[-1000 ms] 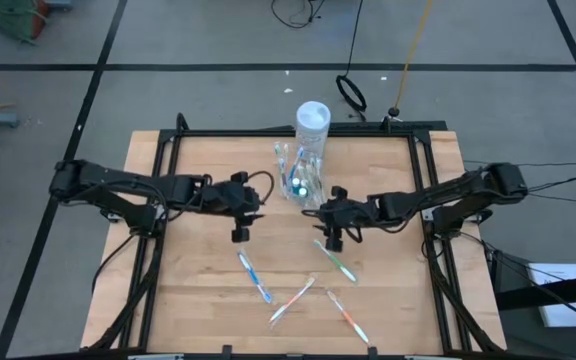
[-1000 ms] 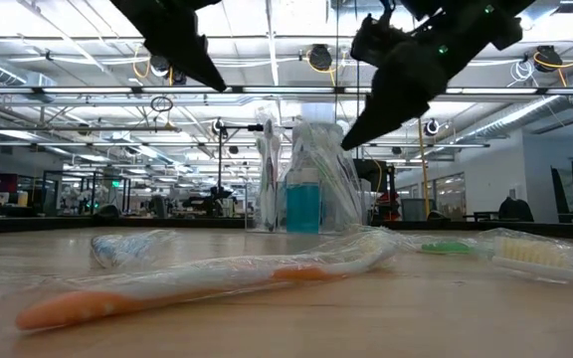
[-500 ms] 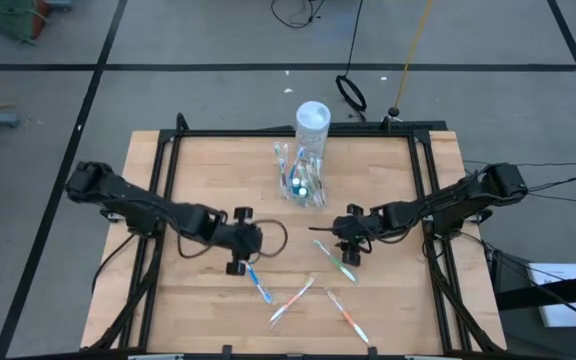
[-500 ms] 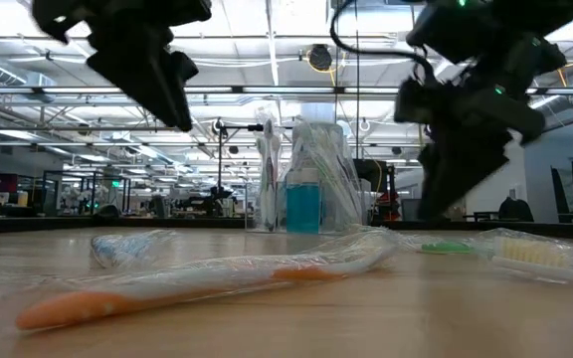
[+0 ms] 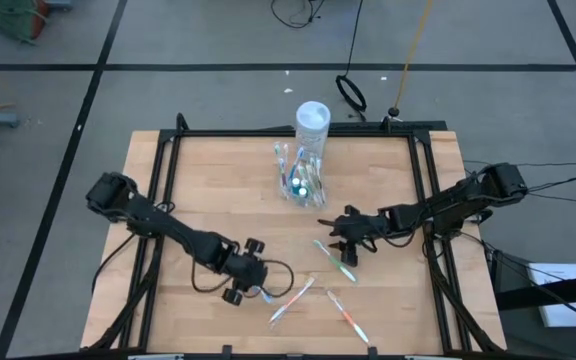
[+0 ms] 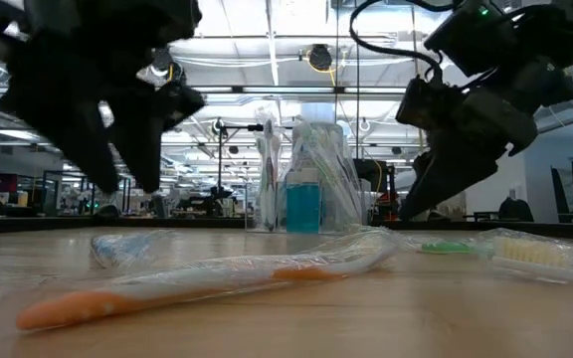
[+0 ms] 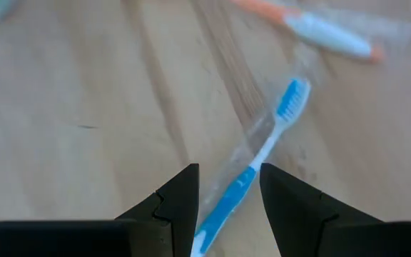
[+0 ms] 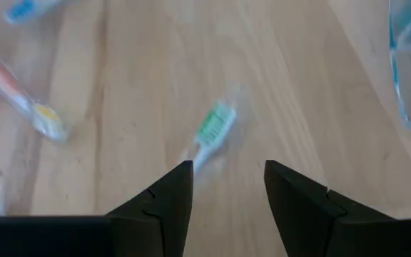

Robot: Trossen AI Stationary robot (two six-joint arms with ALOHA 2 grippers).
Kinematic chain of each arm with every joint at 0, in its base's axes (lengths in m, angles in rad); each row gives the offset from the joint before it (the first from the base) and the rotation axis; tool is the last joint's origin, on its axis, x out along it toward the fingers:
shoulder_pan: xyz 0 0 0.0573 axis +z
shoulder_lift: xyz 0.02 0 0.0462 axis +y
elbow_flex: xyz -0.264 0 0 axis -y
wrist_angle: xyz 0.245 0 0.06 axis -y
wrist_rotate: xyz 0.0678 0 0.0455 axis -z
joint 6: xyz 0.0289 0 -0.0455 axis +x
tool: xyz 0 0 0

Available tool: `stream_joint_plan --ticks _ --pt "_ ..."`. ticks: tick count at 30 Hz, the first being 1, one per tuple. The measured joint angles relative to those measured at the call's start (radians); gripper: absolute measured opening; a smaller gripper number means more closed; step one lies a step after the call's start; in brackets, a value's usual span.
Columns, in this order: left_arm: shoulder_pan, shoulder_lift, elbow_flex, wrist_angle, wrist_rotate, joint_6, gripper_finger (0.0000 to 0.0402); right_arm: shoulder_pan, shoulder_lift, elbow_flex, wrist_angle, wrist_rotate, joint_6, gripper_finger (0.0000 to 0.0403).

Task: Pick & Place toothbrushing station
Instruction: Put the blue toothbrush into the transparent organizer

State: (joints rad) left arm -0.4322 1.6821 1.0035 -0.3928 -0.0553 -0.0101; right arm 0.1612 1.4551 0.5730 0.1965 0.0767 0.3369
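toothbrushing station (image 5: pixel 306 182) is seen at the desk's (image 5: pixel 198 220) far middle, already stocked, untouched. nearest, the left gripper (image 7: pixel 227 194) is lowered with fingers apart astride a blue toothbrush (image 7: pixel 252 171), seemingly for a pickup. farther in, the right gripper (image 8: pixel 227 187) is held spread above a green toothbrush (image 8: pixel 209 132), arm stretched low.

Two dark, matte black arms of slender jointed links with bulkier rounded housings at shoulder and elbow. Thin black cable looped loosely beside the left tool (image 5: pixel 240 290); further cabling trailing from the right arm's base. Right tool (image 5: pixel 345 244) compact and blocky, a small green indicator light on its housing in the low view. Fingers (image 7: pixel 179 205) black, flat-faced and wedge-shaped, with angular stepped edges near the tips; matching pair (image 8: pixel 171 198) on the right wrist.
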Motion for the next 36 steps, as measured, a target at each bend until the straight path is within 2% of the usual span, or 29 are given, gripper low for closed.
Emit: stream_joint_plan --ticks 9,18,24,36 --pt "-0.016 0.121 0.001 0.004 0.006 0.039 0.0152 -0.004 0.000 -0.091 0.289 0.000 -0.050 0.0169" --pt "-0.003 0.133 0.003 0.006 0.015 0.060 0.0152 -0.004 0.000 -0.100 0.305 0.000 -0.053 0.0169" --pt "0.019 0.135 0.002 0.008 0.083 0.052 0.0147 -0.004 0.000 -0.100 0.305 0.000 -0.053 0.0169" --pt "0.053 0.137 0.001 0.053 0.110 0.033 0.0027 -0.004 0.000 -0.100 0.305 0.000 -0.054 0.0169"
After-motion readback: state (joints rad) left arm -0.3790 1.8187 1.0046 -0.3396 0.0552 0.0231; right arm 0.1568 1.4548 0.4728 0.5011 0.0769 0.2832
